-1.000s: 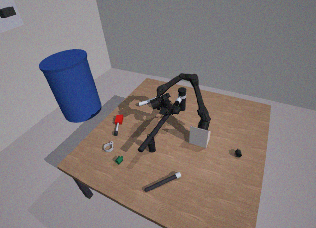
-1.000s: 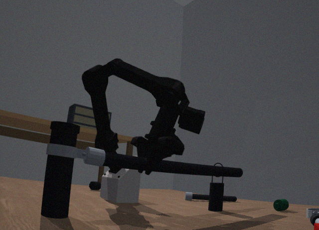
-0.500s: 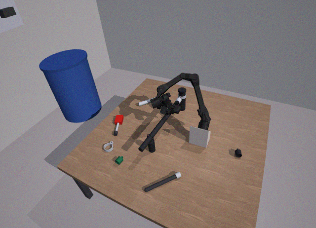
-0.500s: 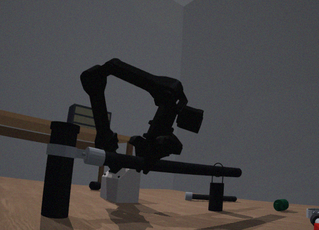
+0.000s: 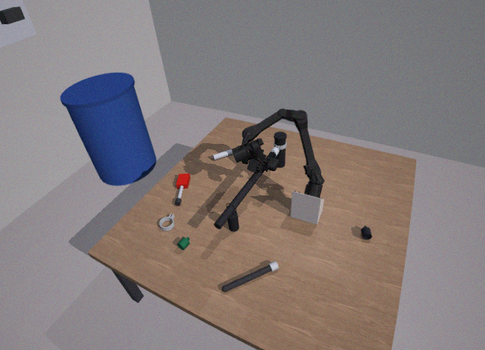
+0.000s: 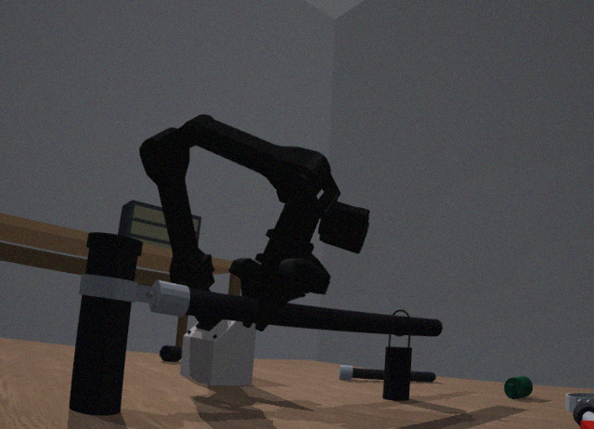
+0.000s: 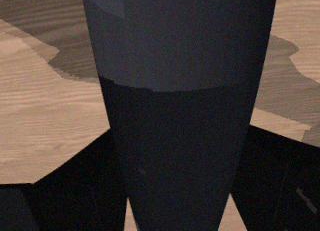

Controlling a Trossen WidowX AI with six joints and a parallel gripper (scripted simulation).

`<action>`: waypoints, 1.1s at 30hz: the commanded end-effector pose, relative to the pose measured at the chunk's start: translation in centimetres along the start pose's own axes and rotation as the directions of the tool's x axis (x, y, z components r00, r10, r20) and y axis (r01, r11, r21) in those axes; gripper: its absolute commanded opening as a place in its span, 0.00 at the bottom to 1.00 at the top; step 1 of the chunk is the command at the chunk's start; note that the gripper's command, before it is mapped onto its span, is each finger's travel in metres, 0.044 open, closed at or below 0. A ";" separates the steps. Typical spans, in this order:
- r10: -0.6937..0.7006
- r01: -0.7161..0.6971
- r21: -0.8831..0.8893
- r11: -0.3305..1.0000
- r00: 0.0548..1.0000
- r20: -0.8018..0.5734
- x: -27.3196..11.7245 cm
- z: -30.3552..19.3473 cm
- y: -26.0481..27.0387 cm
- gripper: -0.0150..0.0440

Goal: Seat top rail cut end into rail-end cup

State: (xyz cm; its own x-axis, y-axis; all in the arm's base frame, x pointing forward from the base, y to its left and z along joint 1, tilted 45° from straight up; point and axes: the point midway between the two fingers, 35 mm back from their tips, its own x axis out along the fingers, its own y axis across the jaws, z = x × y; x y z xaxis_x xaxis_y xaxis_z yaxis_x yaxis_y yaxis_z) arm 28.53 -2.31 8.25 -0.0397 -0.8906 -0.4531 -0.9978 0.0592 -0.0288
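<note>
The black top rail [image 5: 245,189] [image 6: 335,318] [image 7: 175,111] runs through the wire loop [image 6: 401,312] on the short post [image 5: 233,222] [image 6: 397,374]. Its other end meets the mouth of the grey rail-end cup [image 5: 275,151] [image 6: 170,297]; how deep it sits inside is hidden. The cup hangs on the brace band [image 6: 106,288] around the big post [image 6: 99,352], a little below the black post cap [image 5: 280,135] [image 6: 114,242]. My gripper [image 6: 256,314] [image 7: 168,129] is shut on the rail between the cup and the loop, nearer the cup.
Around the rail on the table [image 5: 333,279] are a second rail with a white end [image 5: 250,278], a green cap [image 5: 183,242], a loose grey band [image 5: 167,223], a red-headed tool [image 5: 183,180] and a small black cap [image 5: 366,232]. A pale block [image 5: 306,207] stands by the arm's base.
</note>
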 end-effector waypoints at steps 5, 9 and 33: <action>-0.016 0.016 0.005 1.000 1.000 -0.004 -0.2 -0.9 -0.2 0.25; -0.016 0.016 0.005 1.000 1.000 -0.004 -0.1 -1.1 -0.3 0.25; -0.002 0.002 -0.002 1.000 1.000 -0.001 0.3 -1.1 -0.1 0.34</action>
State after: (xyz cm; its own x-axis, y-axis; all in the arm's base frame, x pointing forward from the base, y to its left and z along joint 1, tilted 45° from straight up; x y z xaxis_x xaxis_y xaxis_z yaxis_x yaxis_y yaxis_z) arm 28.56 -3.18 9.14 -0.0412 -0.8907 -0.4527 -0.9980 0.0588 -0.0249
